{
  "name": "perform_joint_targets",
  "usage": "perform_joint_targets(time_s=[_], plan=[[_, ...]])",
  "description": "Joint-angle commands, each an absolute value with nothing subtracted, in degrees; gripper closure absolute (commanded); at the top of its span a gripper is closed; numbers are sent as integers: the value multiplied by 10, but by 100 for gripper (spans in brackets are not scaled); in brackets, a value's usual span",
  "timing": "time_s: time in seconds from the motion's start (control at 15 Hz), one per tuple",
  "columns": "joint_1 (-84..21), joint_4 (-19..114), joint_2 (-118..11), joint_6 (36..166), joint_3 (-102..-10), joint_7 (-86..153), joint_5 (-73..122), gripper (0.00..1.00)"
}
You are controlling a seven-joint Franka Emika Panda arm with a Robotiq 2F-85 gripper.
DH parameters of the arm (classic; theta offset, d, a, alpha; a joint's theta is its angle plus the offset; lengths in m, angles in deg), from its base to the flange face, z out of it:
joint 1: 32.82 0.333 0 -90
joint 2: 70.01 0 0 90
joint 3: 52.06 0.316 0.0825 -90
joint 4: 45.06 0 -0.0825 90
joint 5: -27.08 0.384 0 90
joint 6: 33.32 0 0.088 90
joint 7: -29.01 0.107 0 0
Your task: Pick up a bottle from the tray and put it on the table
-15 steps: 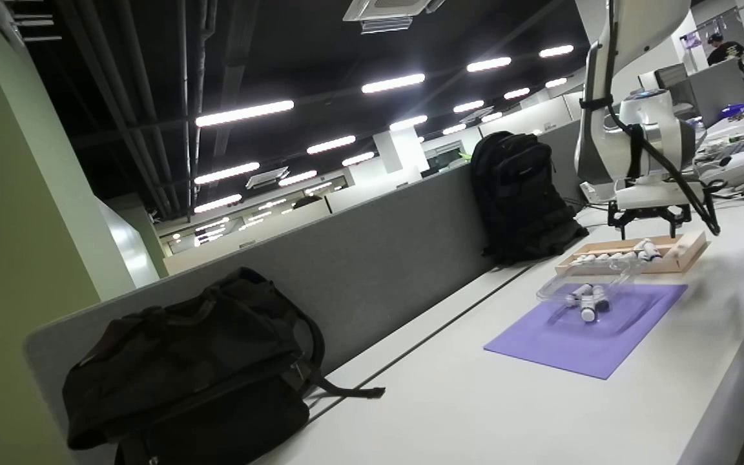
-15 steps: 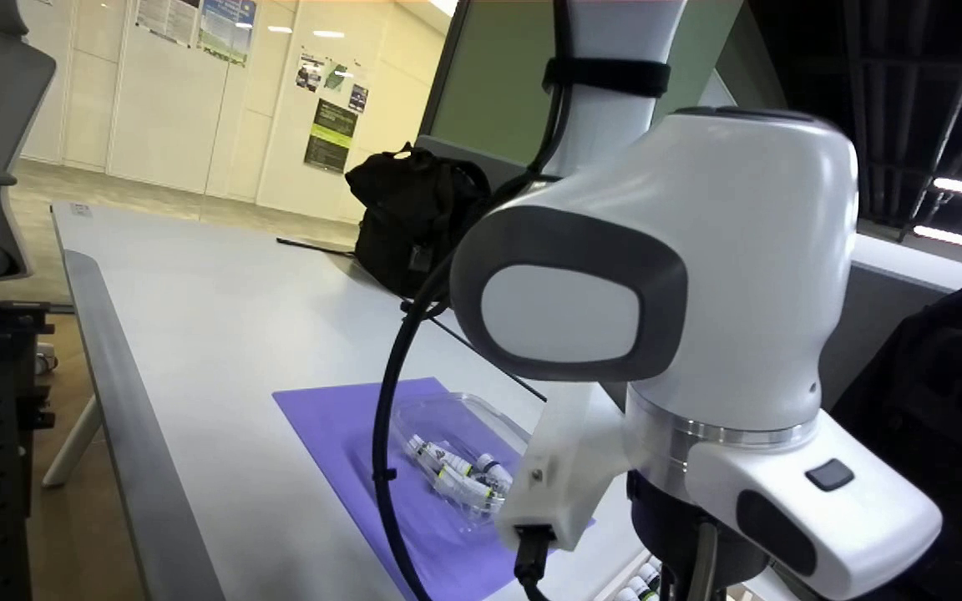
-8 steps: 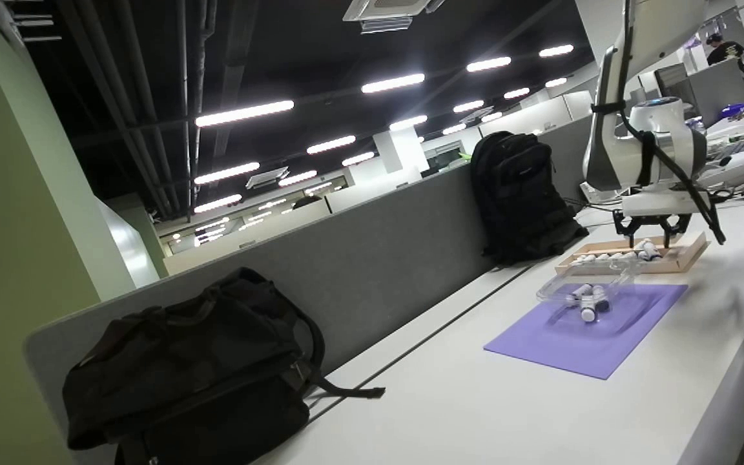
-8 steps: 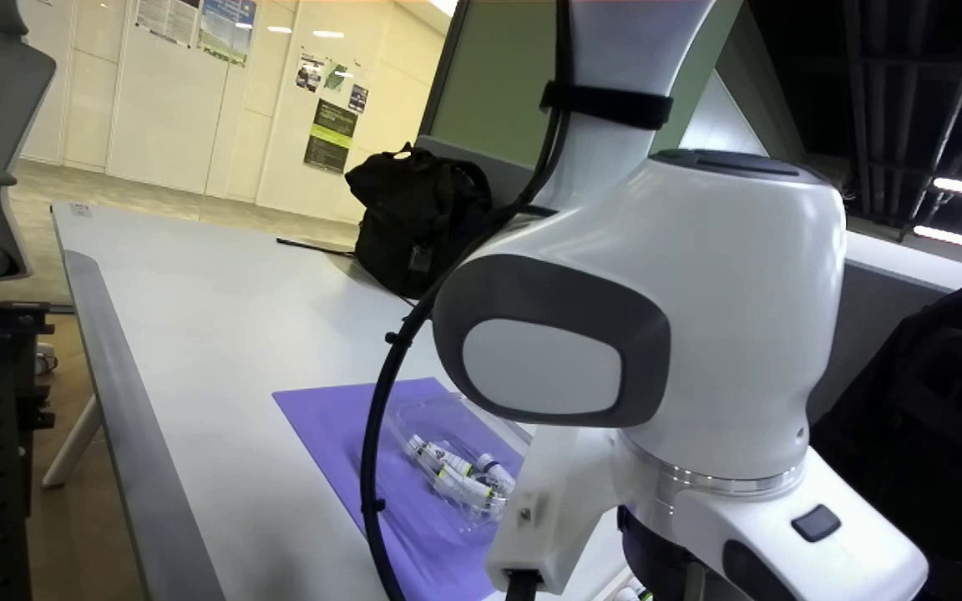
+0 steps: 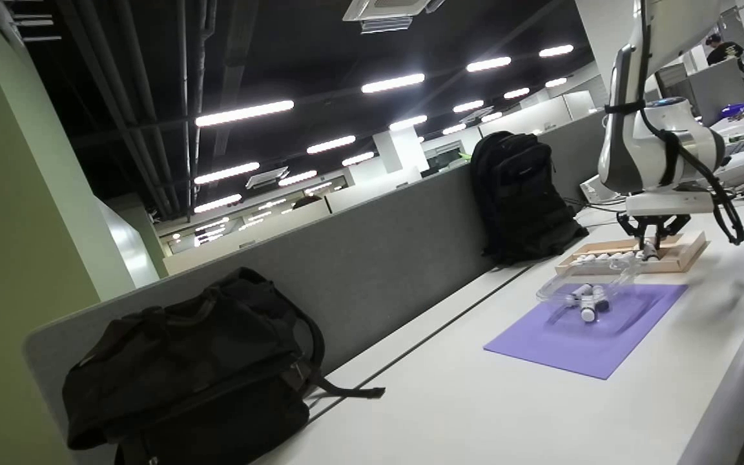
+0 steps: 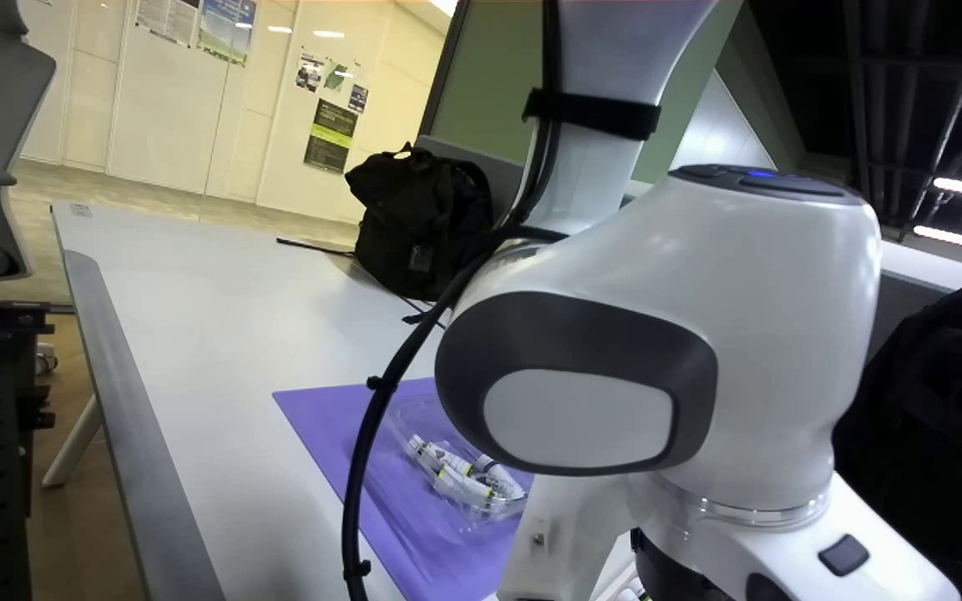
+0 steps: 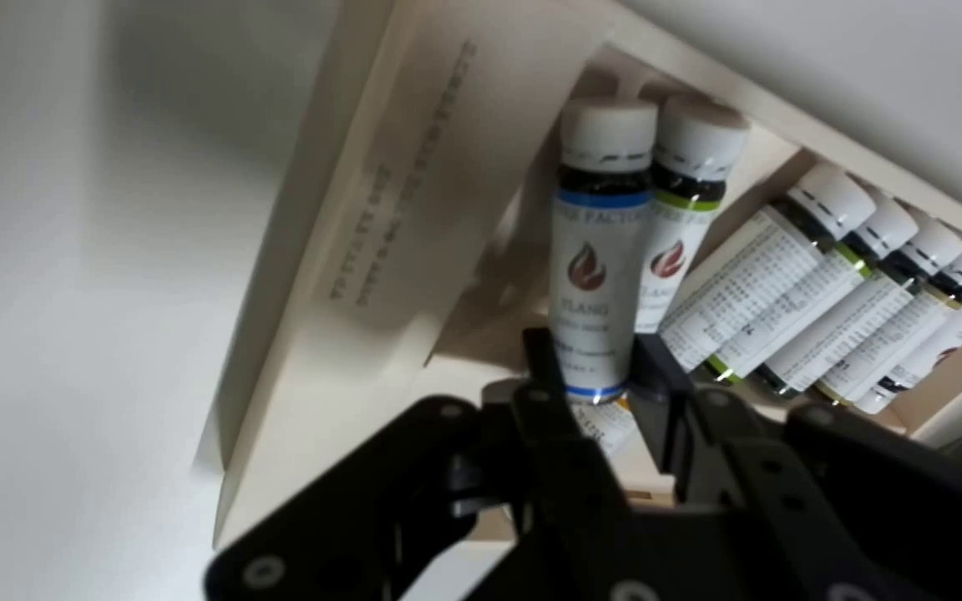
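Observation:
In the wrist view a small bottle (image 7: 600, 267) with a white cap, white label and blue bands stands between my fingers. The gripper (image 7: 594, 346) is shut on its lower end. A green-banded bottle (image 7: 681, 217) lies right beside it, and part of another bottle (image 7: 606, 424) shows beneath. They are over the beige tray (image 7: 364, 217), where several more bottles (image 7: 790, 275) lie in a row. In an exterior view my gripper (image 5: 648, 244) is down at the tray (image 5: 685, 253). The white table (image 5: 527, 407) extends around it.
A purple mat (image 5: 520, 345) lies beside the tray, with a clear plastic container (image 6: 481, 513) holding several bottles on it. Black bags (image 5: 204, 374) and a backpack (image 5: 520, 200) rest along the grey divider (image 5: 385, 245). A cable (image 6: 372, 434) hangs from the arm.
My gripper has come down to the tray and shifted slightly right in an exterior view. Its fingers have gone from wide apart to shut on the blue-banded bottle.

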State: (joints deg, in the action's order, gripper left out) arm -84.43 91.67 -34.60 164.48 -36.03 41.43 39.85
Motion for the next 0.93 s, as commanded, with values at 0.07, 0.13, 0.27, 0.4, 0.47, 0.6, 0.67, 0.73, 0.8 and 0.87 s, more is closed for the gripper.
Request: perform_joint_targets(time_s=[0.07, 0.13, 0.27, 0.4, 0.47, 0.6, 0.67, 0.73, 0.8, 0.87], plan=[[-832, 911, -362, 1605, -384, 464, 389, 93], [-835, 912, -372, 1593, -382, 470, 392, 93], [-849, 914, -395, 1552, -372, 477, 395, 93], [-867, 912, -416, 1513, -357, 477, 405, 93], [-875, 912, -428, 1495, -349, 475, 413, 93], [-890, 910, -448, 1472, -334, 464, 440, 93], [-897, 907, -456, 1462, -326, 460, 457, 93], [-908, 905, -462, 1454, -315, 472, 455, 93], [-912, 901, -467, 1443, -307, 474, 466, 93], [-912, 897, -472, 1432, -303, 479, 477, 93]])
